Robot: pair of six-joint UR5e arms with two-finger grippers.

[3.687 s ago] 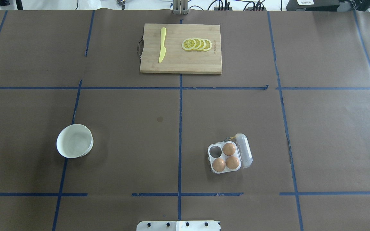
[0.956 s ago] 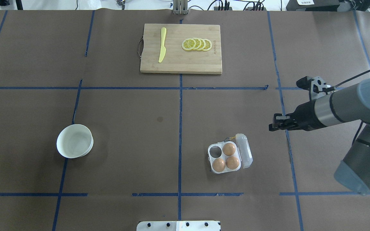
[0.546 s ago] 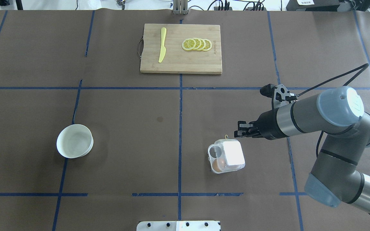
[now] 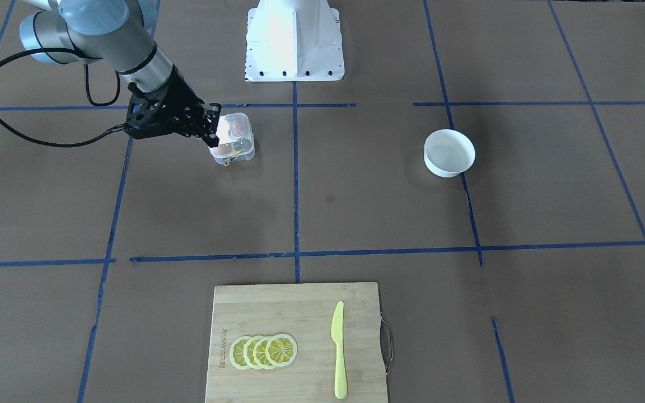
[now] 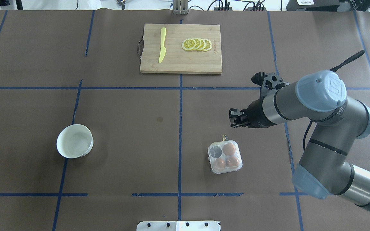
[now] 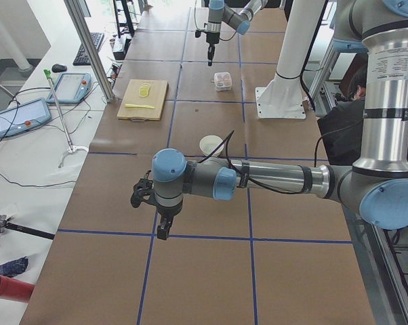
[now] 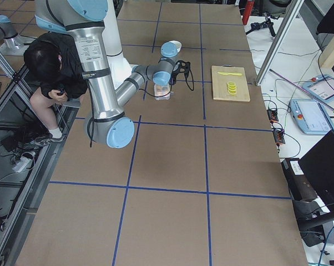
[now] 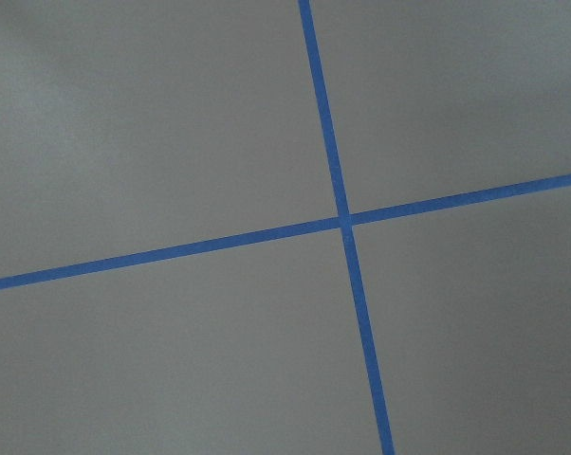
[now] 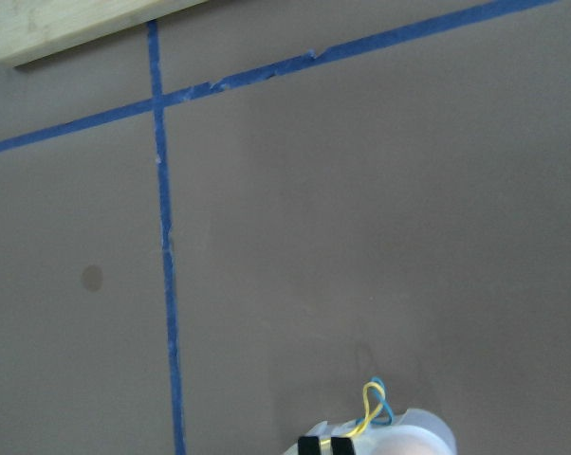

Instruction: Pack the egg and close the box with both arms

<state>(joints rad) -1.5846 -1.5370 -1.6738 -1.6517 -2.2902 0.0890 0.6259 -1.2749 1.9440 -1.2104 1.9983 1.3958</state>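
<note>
Counter (image 5: 124,106): brown, gridded with blue tape.

Small clear plastic four-cell egg carton (image 5: 225,156) sits on the robot's right half, close to the centre tape line. Hinged see-through lid is down over the cells; can't tell if it is latched. Three smooth orange-brown eggs (image 5: 229,149) show through the lid, alike, so the task's one can't be singled out. The fourth cell, far-left corner in the overhead view, shows dark. A small yellow-and-blue loop (image 9: 374,403) sticks out at the carton's far edge.

Right gripper (image 5: 232,118): black, on the grey arm with pale blue caps, over the counter just beyond the carton toward the board and apart from it. Its wrist view puts the two fingertips (image 9: 311,445) side by side, almost touching, nothing between them.

Left gripper (image 6: 162,233): pointing down above bare counter and a tape crossing, well away from the carton. Fingers apart or together: cannot tell.

Round white bowl (image 5: 74,141) on the left half. Rectangular bamboo cutting board (image 5: 204,64) at the far edge carries a yellow plastic knife (image 5: 162,45) and a fan of lemon slices (image 5: 197,44).
</note>
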